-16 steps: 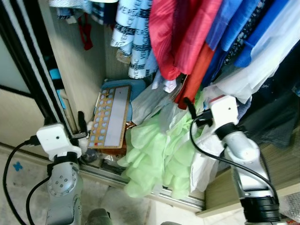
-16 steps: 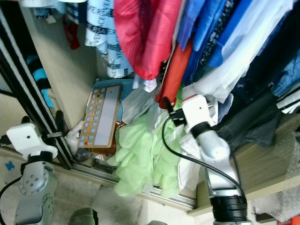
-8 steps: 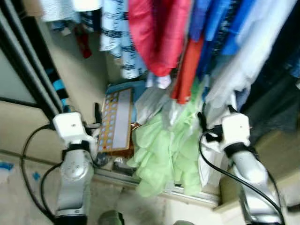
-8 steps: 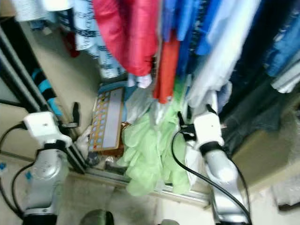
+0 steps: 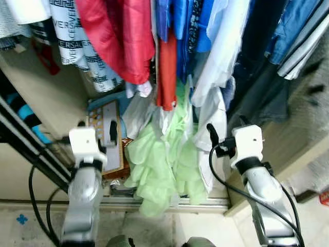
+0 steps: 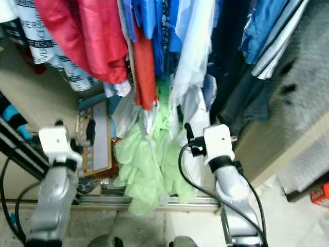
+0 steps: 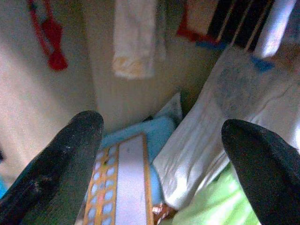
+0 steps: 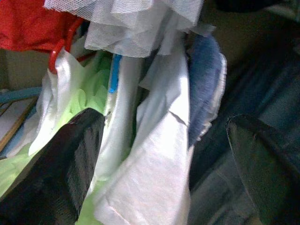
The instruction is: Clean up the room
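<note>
Both arms are raised side by side toward an open wardrobe. The left gripper (image 7: 159,154) is held with its two fingers spread wide apart and nothing between them, aimed at the wardrobe's lower left corner. The right gripper (image 8: 164,159) is likewise spread and empty, pointed at hanging white fabric (image 8: 154,154). A dense row of clothes is hung inside the wardrobe: a red garment (image 5: 121,36), an orange-red one (image 5: 166,77), blue shirts (image 5: 185,31), a white shirt (image 5: 223,46) and dark garments (image 5: 257,62). A pale green garment (image 5: 159,164) is draped down to the sliding-door track (image 5: 169,203) between the two arms. One board with rows of blue dots (image 7: 119,187) is leaned against the beige side panel (image 5: 46,98), just beyond the left gripper. Light floor (image 5: 31,226) is seen below the track.
</note>
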Motion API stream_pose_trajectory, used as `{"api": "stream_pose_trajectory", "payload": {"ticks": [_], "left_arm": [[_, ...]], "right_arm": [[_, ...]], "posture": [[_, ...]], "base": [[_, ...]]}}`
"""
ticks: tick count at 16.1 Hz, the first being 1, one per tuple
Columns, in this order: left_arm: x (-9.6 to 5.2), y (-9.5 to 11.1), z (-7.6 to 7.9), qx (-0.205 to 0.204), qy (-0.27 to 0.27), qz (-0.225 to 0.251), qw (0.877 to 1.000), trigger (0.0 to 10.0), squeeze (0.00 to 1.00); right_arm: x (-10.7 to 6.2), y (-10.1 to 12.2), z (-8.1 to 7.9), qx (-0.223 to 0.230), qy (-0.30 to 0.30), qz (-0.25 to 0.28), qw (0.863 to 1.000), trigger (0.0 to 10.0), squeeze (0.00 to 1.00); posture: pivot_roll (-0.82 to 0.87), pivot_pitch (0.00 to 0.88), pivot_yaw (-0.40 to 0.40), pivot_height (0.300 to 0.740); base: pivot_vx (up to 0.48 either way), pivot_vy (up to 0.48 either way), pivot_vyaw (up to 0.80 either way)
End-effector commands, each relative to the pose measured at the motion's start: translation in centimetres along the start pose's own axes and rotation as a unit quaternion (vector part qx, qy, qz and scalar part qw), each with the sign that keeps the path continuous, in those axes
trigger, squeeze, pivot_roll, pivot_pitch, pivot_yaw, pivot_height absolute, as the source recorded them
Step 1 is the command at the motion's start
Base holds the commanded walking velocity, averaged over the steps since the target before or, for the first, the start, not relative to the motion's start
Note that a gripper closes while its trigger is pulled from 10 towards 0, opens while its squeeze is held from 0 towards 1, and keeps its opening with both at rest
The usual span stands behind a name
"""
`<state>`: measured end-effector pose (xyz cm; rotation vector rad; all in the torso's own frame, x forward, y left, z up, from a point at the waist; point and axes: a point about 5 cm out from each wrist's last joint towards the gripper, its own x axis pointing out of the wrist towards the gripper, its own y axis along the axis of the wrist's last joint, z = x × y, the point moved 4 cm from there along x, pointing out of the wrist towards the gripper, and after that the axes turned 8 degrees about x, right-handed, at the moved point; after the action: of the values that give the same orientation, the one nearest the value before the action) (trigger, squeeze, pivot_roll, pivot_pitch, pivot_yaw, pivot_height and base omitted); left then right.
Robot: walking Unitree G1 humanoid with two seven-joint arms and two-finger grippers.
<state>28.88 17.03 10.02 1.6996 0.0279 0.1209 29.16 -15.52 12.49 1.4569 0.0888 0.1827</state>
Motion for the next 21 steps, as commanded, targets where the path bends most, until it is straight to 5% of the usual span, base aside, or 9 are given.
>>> {"api": "stream_pose_trajectory", "payload": {"ticks": [1,8,13,21], "left_arm": [[-0.2,0.5,0.1,0.005,0.006,0.007,1.000,10.0,0.00],[-2.6,0.2,-2.4,0.024,0.056,-0.008,0.998,10.0,0.00],[-1.1,1.7,-1.8,0.026,0.038,0.012,0.999,10.0,0.00],[-1.7,1.1,-0.5,0.020,0.014,-0.001,1.000,10.0,0.00]], "right_arm": [[0.4,-0.1,-1.0,0.010,0.020,-0.002,1.000,10.0,0.00],[2.2,0.1,-4.0,0.031,0.079,-0.002,0.996,10.0,0.00],[1.9,0.5,-2.9,0.034,0.052,0.005,0.998,10.0,0.00],[0.3,-0.2,-2.6,0.029,0.050,-0.010,0.998,10.0,0.00]], "posture": [[-0.11,0.000,-0.011,0.740],[0.01,0.000,-0.080,0.740],[-0.04,0.000,-0.032,0.740],[-0.07,0.000,-0.018,0.740]], "base": [[0.000,0.000,0.00],[0.000,0.000,0.00],[0.000,0.000,-0.37],[0.000,0.000,0.00]]}}
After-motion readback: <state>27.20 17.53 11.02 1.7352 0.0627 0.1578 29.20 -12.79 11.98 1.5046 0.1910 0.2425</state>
